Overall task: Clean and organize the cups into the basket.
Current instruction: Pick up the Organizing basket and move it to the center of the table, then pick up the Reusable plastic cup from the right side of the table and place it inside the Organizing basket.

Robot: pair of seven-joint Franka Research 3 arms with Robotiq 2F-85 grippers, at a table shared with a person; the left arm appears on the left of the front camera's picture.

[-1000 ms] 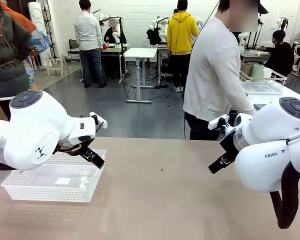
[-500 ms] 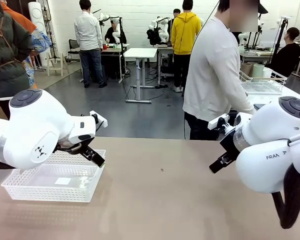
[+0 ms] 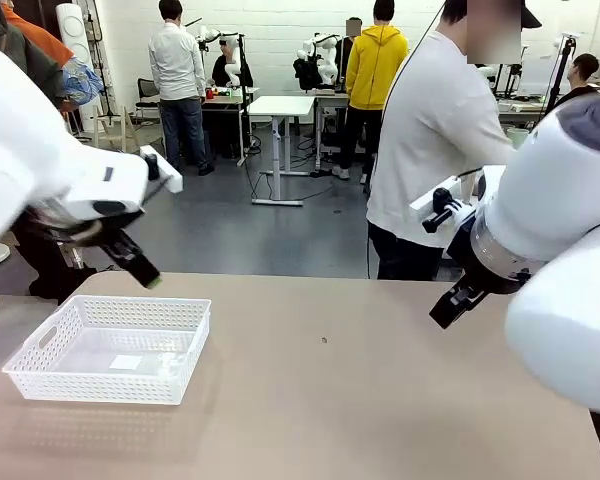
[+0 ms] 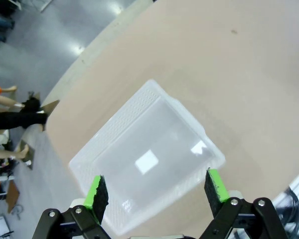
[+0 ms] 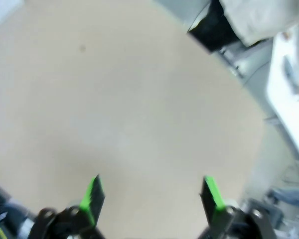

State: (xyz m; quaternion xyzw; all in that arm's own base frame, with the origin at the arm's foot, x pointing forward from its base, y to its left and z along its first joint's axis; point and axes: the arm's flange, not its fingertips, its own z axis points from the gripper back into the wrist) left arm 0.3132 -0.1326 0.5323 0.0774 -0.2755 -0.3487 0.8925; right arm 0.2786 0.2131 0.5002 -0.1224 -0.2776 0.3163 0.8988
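Front: basket (image 3: 100, 382) sits open side up on table (image 3: 360, 400), long axis left-right. Left gripper (image 3: 135, 268) is raised above its far rim; right gripper (image 3: 450, 305) is well to its right.
Left wrist: basket lies diagonally below wide-apart fingers.
Right wrist: fingers apart over bare table.

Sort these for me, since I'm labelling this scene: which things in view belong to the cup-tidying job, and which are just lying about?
Job in hand:
- basket, no cups in it
- left gripper, open
- right gripper, open

Lying about:
- small dark speck on the table
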